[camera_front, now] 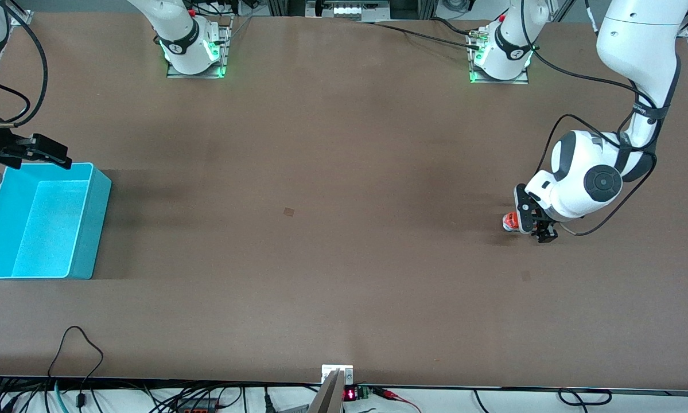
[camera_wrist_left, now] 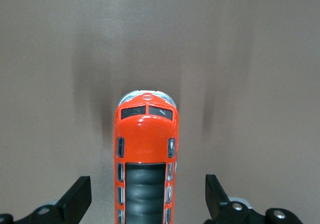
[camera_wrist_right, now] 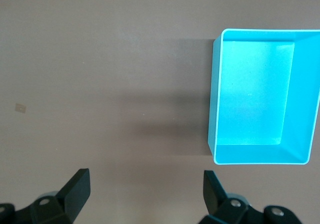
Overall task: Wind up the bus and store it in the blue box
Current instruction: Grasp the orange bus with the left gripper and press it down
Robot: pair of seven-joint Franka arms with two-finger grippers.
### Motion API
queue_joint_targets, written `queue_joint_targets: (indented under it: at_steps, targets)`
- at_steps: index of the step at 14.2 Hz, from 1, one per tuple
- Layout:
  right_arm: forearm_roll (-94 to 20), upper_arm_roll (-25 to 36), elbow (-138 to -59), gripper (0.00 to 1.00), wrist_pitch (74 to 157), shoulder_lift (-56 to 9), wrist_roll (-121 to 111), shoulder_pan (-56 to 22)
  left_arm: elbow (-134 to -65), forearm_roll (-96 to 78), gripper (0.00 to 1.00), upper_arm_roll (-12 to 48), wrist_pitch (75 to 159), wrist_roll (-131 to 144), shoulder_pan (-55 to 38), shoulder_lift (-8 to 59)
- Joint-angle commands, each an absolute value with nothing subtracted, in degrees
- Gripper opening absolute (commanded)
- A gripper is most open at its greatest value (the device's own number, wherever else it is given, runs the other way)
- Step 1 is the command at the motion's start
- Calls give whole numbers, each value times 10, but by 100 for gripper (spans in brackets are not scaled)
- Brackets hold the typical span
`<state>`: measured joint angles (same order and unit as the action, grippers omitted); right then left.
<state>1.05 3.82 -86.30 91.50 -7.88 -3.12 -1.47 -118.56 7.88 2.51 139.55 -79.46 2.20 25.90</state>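
Bus: the small orange bus (camera_front: 510, 221) sits on the brown counter (camera_front: 332, 229) toward the left arm's end, its black roof panel facing up; in the left wrist view the bus (camera_wrist_left: 145, 159) lies between the two pincer fingers, with bare counter showing on each side of it.
Left pincer: the left pincer (camera_front: 536, 225) is low over the bus, its fingers (camera_wrist_left: 76, 199) spread wide apart and touching neither side of the bus.
Blue box: the blue box (camera_front: 2, 198) stands upright on the counter at the right arm's end, well apart from the bus; the right wrist view shows the box (camera_wrist_right: 216, 108) with nothing inside.
Right pincer: the right pincer (camera_front: 48, 152) hangs in the air beside the box's rim, above the counter, fingers (camera_wrist_right: 75, 190) spread apart and holding nothing; this arm waits.
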Motion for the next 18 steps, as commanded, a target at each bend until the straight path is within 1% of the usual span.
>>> queue_joint_targets:
  at_steps: [1,2,3,4,5,15,18]
  targets:
    - [11,36,-853,100,913,-83,-38,-11,-1200,86,72,27,1409,-806,23,246]
    - [11,36,-853,100,913,-83,-38,-11,-1201,85,55,28,1408,-806,23,247]
    - [12,36,-853,100,913,-83,-37,-11,-1204,85,42,28,1408,-806,23,247]
    - [11,36,-853,100,913,-83,-38,-11,-1204,85,38,28,1408,-806,22,246]
    - [11,36,-853,100,913,-83,-38,-11,-1203,86,36,28,1408,-806,19,247]
    - [11,36,-853,100,913,-83,-38,-11,-1202,86,37,27,1411,-820,23,254]
    - [12,36,-853,100,913,-83,-38,-11,-1196,86,37,26,1414,-865,47,265]
